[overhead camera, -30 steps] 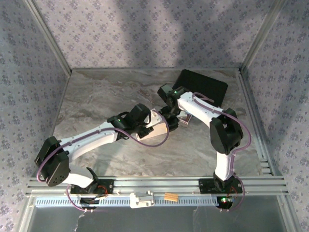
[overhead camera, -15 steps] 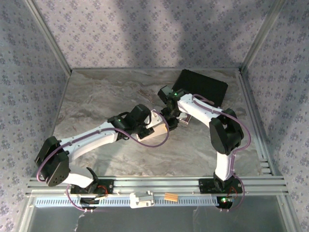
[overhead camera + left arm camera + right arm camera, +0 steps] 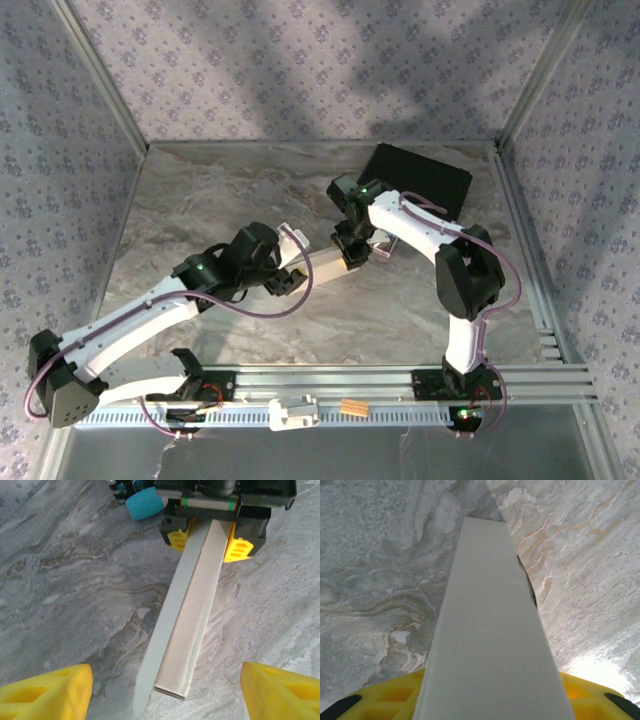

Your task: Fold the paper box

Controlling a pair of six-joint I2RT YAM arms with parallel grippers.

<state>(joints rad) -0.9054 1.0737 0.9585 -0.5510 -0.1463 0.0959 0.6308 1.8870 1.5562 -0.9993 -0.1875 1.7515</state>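
Yellow fingers (image 3: 176,537) of the right gripper (image 3: 207,542) were pressed on both sides of the paper box (image 3: 192,620). They held one end of it tight. The box was white and thin. It stuck out from that grip like a long flat strip, with a narrow side turned up. In the right wrist view the same white strip (image 3: 490,645) ran away from the yellow fingers over the grey stone.

The left gripper (image 3: 287,280) was let go and wide apart. Its two yellow fingertips (image 3: 47,690) stood far out on each side of the loose end of the box, and neither one touched it. A thin white flap hung along one long side of the box. I could not tell if the box sat on the table (image 3: 200,200) or hung just over it.

From above, the box (image 3: 325,265) was near the middle of the table, between the two grippers. The right gripper (image 3: 350,252) was at its far end and the left gripper at its near end.

The table looked like grey marble. A black case (image 3: 415,178) lay at the back on the right, apart from the box. Walls (image 3: 300,70) with a little flower print stood around the table. On the metal rail (image 3: 330,385) at the front sat a small white thing (image 3: 293,412) and a small orange thing (image 3: 353,408).
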